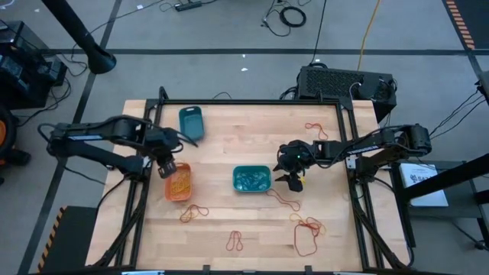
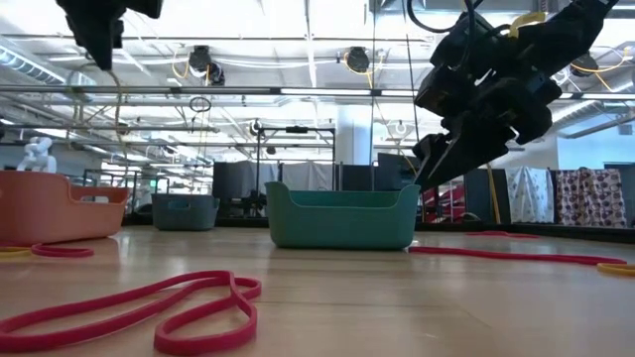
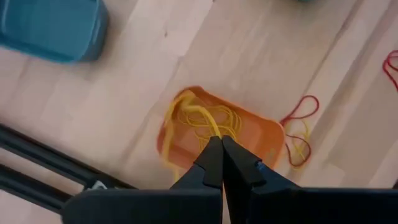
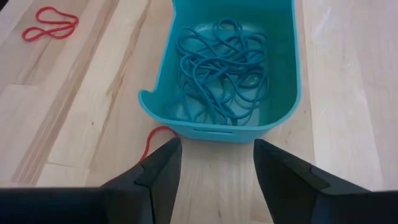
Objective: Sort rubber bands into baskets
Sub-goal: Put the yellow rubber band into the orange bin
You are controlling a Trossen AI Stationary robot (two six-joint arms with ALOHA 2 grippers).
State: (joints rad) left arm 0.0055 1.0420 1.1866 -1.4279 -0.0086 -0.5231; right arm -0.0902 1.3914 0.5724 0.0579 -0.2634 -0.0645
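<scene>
Left gripper (image 3: pixel 219 144): above orange basket (image 3: pixel 249 121), pinched on yellow rubber band (image 3: pixel 198 117). Right gripper (image 4: pixel 216 163): beside teal basket (image 4: pixel 283 93), spread, empty.

Pale wood table (image 1: pixel 252 221), smooth; matt plastic baskets (image 4: pixel 283 118); rubbery bands (image 2: pixel 179 307).

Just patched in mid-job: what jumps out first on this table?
The left gripper hangs shut over the orange plastic basket near the table's left edge, a yellow rubber band pinched in it. The right gripper is open beside the teal-green plastic basket of blue-green bands at mid-table. Loose red rubber bands litter the front.
</scene>
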